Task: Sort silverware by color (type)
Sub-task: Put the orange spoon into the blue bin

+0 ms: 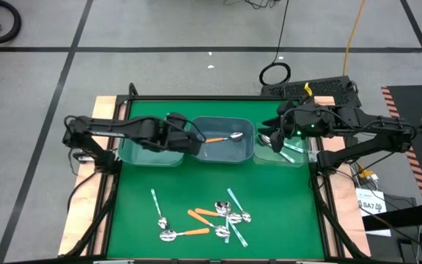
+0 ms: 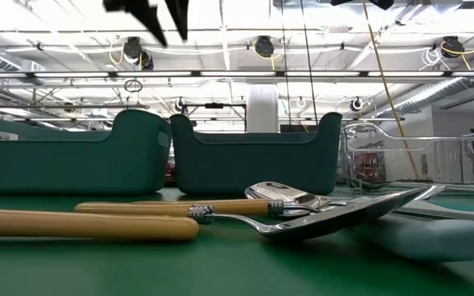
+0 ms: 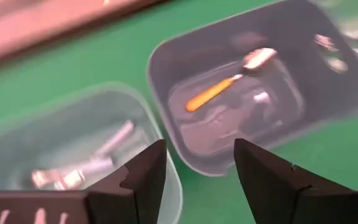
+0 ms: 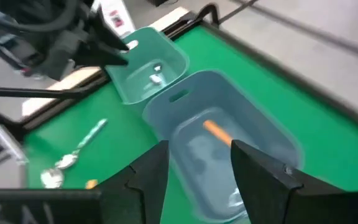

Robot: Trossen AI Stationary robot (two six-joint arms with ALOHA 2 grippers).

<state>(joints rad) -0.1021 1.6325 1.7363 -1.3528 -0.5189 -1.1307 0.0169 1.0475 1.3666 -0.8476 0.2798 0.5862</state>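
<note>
A: Looking from the high view, we see the left claw (image 1: 190,141) at the middle bin (image 1: 249,150), jaws apart and empty, an orange spoon (image 1: 222,137) lying inside. We judge it was just dropped there, with its color.

B: And the right claw (image 1: 281,126)?

A: It hangs above the right bin (image 1: 299,159), apart too, holding nothing.

B: In the low view, we see orange handles (image 2: 81,224) on the table (image 2: 220,271), close in front.

A: The left wrist view shows spoons (image 3: 86,168) in the left bin (image 3: 17,143).

B: The loose pile (image 1: 204,216) lies well apart from the bins, with open room around.
</note>
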